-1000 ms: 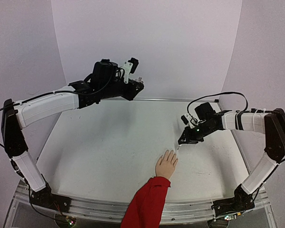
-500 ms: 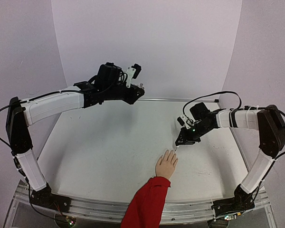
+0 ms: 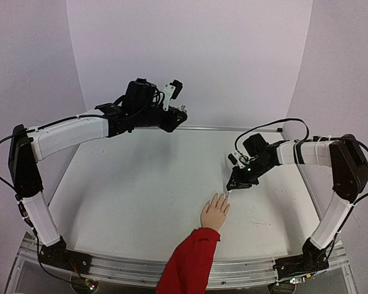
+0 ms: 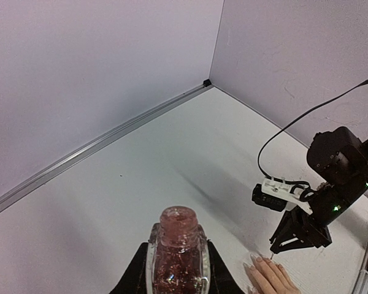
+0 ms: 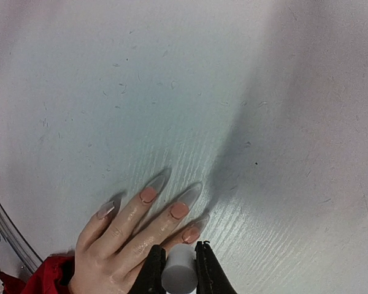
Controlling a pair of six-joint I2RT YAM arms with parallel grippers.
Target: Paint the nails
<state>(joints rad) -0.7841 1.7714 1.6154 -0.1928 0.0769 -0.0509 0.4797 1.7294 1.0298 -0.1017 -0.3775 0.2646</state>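
The pale mannequin hand (image 3: 215, 212) with a red sleeve (image 3: 190, 260) lies palm down at the front middle. Its nails (image 5: 180, 210) show in the right wrist view, three pinkish with long clear tips. My right gripper (image 3: 236, 184) is shut on a grey-white brush cap (image 5: 178, 277) and hovers just above the fingertips, next to the nail of the rightmost visible finger (image 5: 191, 234). My left gripper (image 3: 178, 116) is shut on a pinkish glitter polish bottle (image 4: 176, 254), open-necked, held high at the back. The hand (image 4: 270, 278) and my right gripper (image 4: 294, 236) also show in the left wrist view.
The white tabletop (image 3: 141, 184) is bounded by a metal rail (image 3: 233, 128) at the back wall and a metal frame (image 3: 122, 269) at the front. A black cable (image 3: 282, 122) loops over the right arm.
My right gripper has moved left and down toward the hand's fingertips. The left arm shifted slightly forward with the bottle, then held.
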